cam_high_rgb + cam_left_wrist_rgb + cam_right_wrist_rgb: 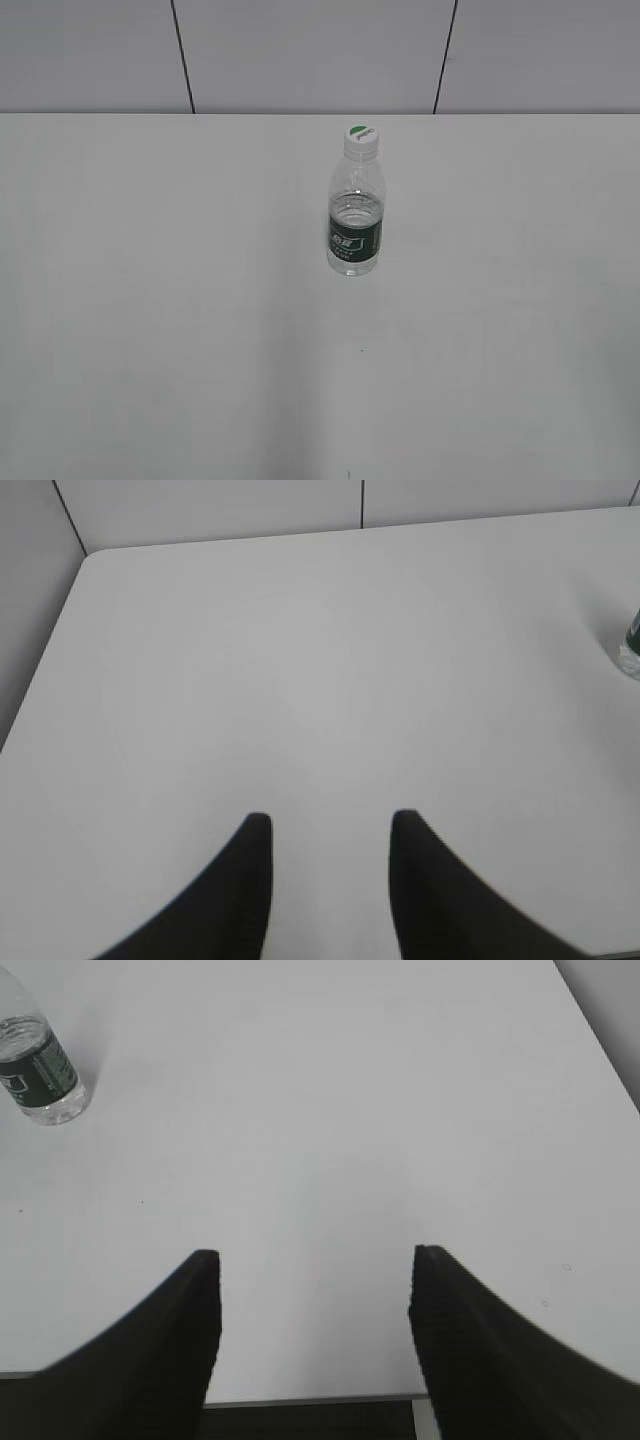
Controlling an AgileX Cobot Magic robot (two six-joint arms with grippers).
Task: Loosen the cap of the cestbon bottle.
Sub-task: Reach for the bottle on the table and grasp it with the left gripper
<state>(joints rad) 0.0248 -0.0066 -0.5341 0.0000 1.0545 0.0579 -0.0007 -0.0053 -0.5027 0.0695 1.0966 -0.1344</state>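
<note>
Currently both jaws are held wide and empty — cestbon bottle point(355, 215) well ahead of them, ungripped. Light bottle could be tipped or spun if cap point(361, 138) is twisted unbraced.

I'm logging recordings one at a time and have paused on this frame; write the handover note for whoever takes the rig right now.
Left claw: open, empty, above bare table.
Right claw: open wider, empty, at the table's near edge.
The cestbon bottle stands upright toward the far side of the table, just right of centre, partly filled. It sits at the right edge of the left wrist view and the top left corner of the right wrist view.
The cap is on the neck.
Done: nothing; neither claw touches the bottle.
Left: steady the bottle, grip the cap and loosen it.
</note>
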